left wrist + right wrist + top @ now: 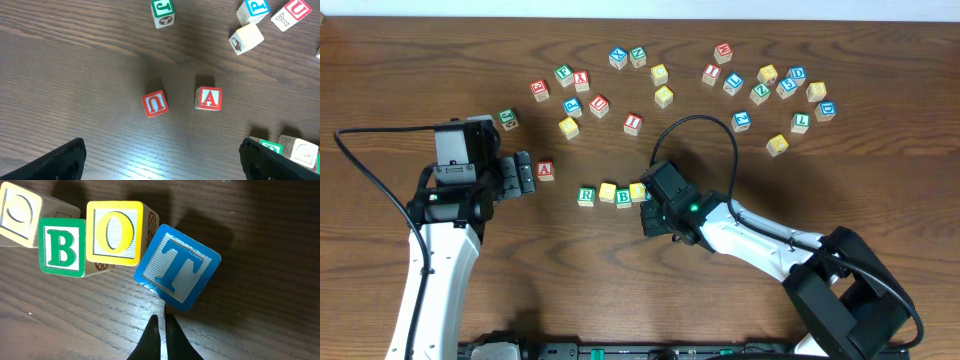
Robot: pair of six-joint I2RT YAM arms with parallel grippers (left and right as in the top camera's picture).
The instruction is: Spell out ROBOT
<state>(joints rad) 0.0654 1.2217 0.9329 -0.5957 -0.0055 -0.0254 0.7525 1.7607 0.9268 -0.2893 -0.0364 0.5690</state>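
A row of letter blocks lies mid-table: green R (585,196), yellow O (607,191), green B (623,197), yellow O (638,190). In the right wrist view I see the B (61,247), the second O (114,232) and a blue T block (177,267), turned at an angle with one corner against that O. My right gripper (163,322) is shut and empty, its tips just below the T; in the overhead view it (655,210) covers the T. My left gripper (525,175) is open and empty (162,160), left of the row.
A red A block (545,170) (208,98) and a red U block (155,104) lie ahead of the left gripper. Many loose letter blocks are scattered along the back, from the left cluster (570,105) to the right cluster (790,85).
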